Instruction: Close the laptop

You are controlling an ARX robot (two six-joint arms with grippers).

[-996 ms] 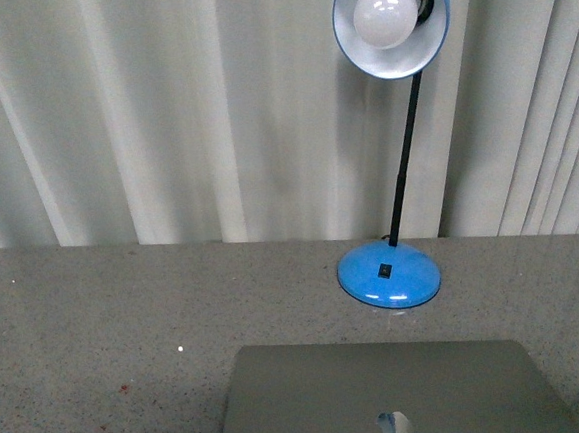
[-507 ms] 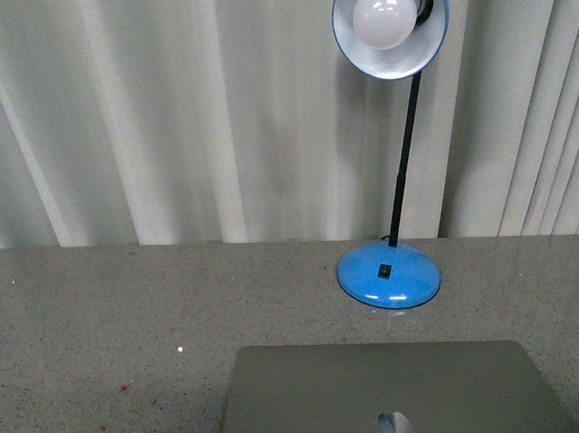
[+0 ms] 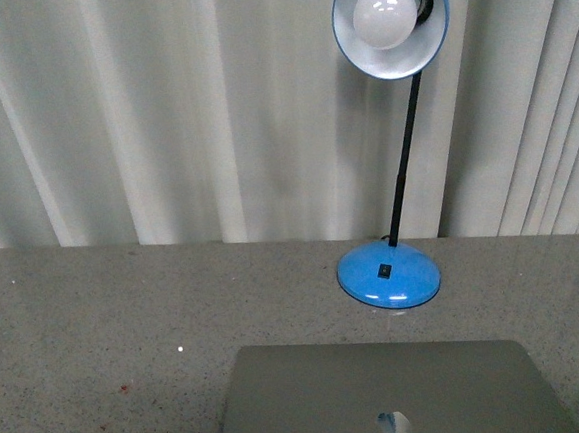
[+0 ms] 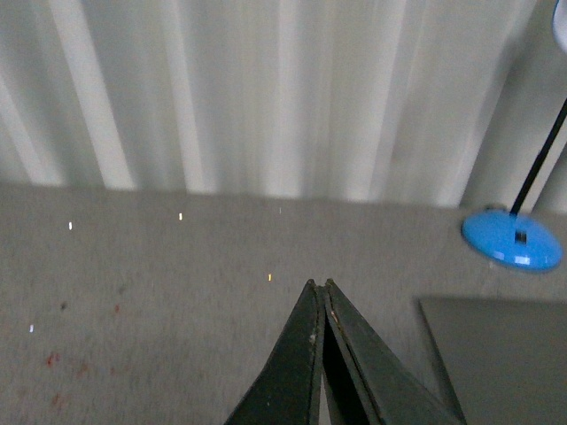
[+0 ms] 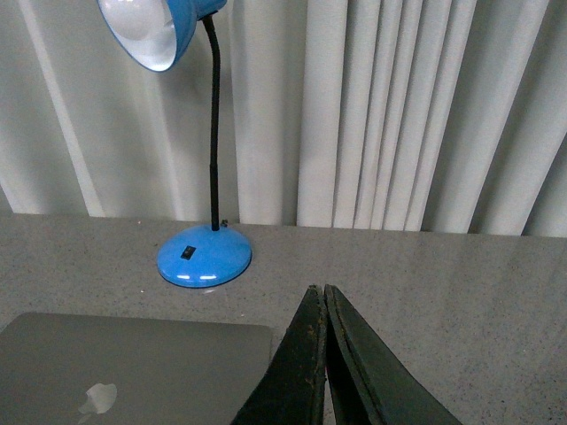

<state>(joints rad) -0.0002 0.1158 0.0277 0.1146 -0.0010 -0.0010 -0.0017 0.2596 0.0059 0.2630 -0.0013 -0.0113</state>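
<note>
Silver-grey metal laptop (image 3: 389,394) with a shiny apple logo lies lid-down and flat on the speckled grey tabletop (image 3: 107,321), just in front of the blue desk lamp (image 3: 389,274), so closing looks finished. Both claws are pressed together and hold nothing: the left gripper (image 4: 318,297) hangs over bare table beside the laptop, the right gripper (image 5: 316,297) near its other side. Likely nothing remains for the 2 arms but to stay clear.
</note>
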